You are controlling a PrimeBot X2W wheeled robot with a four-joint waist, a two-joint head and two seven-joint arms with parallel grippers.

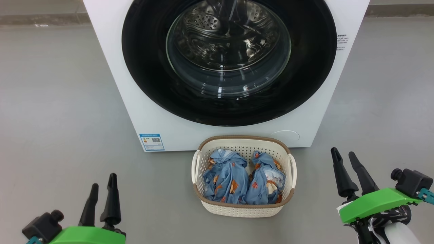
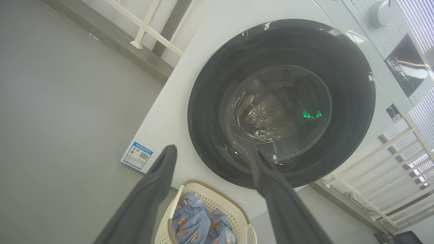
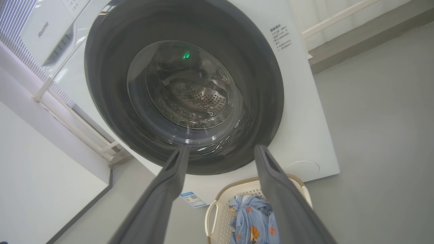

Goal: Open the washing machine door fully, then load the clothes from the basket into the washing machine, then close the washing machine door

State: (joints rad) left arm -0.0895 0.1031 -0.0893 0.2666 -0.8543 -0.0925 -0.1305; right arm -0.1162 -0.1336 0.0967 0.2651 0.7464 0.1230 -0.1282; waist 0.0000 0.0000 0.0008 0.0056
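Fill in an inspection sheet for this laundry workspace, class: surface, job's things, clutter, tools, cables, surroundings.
Surface: smooth grey floor.
Job's things: washing machine with its door shut; basket on the floor before it, holding the clothes.
Clutter: nothing seen.
Tools: left tool and right tool open, empty, either side of the basket.
Cables: nothing seen.
Surroundings: white railing behind the machine; blue label on its front.

**A:** Bright, even light, looks like daylight through the blinds [image 2: 420, 20], which blow out white. Barely any shadows on the floor [image 1: 51, 101]. Head view's sharp.

**B:** yep, though the washing machine door [image 1: 229, 61] glass has streaky glare, plus green glints in both wrist views. Wrist cams bend lines at the edges, and the fingers [image 2: 145, 203] of the left tool [image 2: 212, 149] look blurry up close.
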